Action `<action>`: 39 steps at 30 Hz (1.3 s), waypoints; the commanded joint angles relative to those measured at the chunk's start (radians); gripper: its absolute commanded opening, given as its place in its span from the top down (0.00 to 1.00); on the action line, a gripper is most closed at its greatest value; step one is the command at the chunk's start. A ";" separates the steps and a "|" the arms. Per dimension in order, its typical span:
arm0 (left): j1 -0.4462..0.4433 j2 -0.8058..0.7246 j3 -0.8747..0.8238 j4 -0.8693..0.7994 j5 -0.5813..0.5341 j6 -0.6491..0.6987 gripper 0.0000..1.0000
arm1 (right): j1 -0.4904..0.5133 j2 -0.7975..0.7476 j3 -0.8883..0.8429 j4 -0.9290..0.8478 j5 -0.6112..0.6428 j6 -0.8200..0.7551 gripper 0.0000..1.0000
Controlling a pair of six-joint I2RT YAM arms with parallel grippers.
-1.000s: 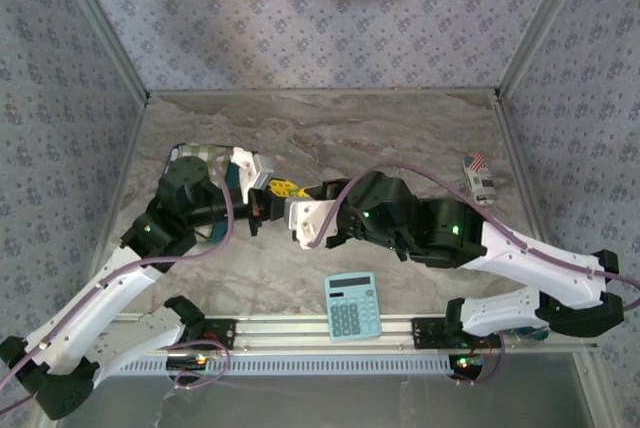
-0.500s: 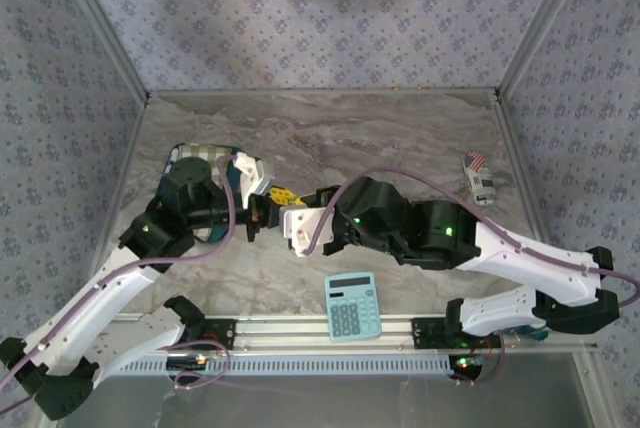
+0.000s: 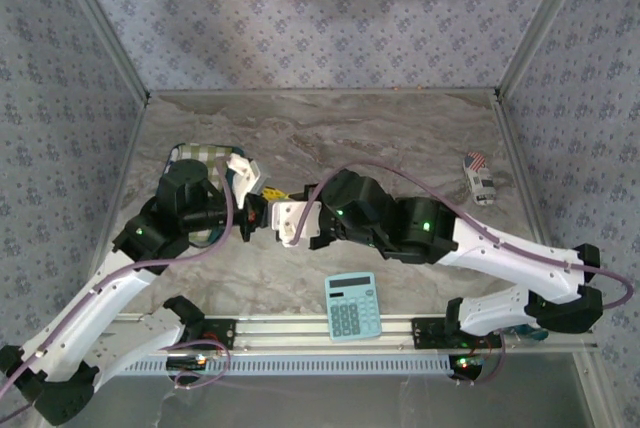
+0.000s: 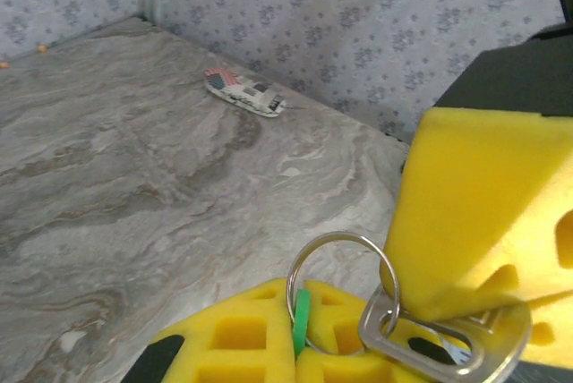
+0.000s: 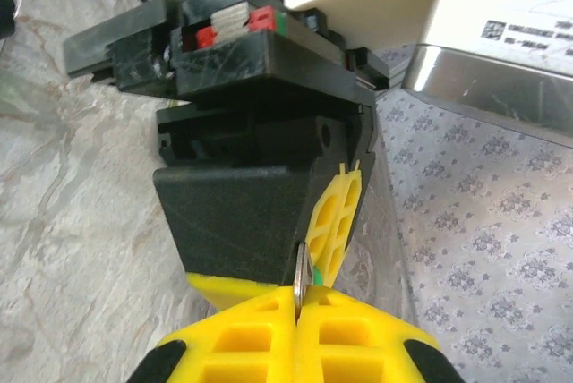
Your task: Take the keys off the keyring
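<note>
The keyring [image 4: 343,236] runs through the keys clamped between the closed yellow fingers [image 4: 237,338] of the left gripper [image 4: 295,352]. The keys [image 4: 302,320], a small green piece, are threaded on it right at those fingertips. A silver metal tab [image 4: 439,347] on the same ring is pinched by the shut right gripper [image 5: 297,334]. In the right wrist view the metal is seen edge-on as a thin sliver. From overhead, the grippers are seen tip to tip above the marble table [image 3: 400,138], with a calculator [image 3: 351,305] lying well apart.
</note>
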 commanded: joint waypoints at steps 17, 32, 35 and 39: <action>-0.026 0.017 0.036 0.440 -0.104 -0.074 1.00 | 0.073 0.112 -0.256 0.338 -0.421 0.088 1.00; 0.001 0.023 0.064 0.448 -0.061 -0.126 1.00 | 0.172 0.060 -0.300 -0.002 -0.249 -0.127 1.00; 0.002 0.024 0.061 0.464 -0.066 -0.138 1.00 | 0.198 0.065 -0.296 0.009 -0.247 -0.137 1.00; 0.005 0.027 0.054 0.473 -0.076 -0.145 1.00 | 0.237 0.097 -0.284 0.003 -0.213 -0.169 1.00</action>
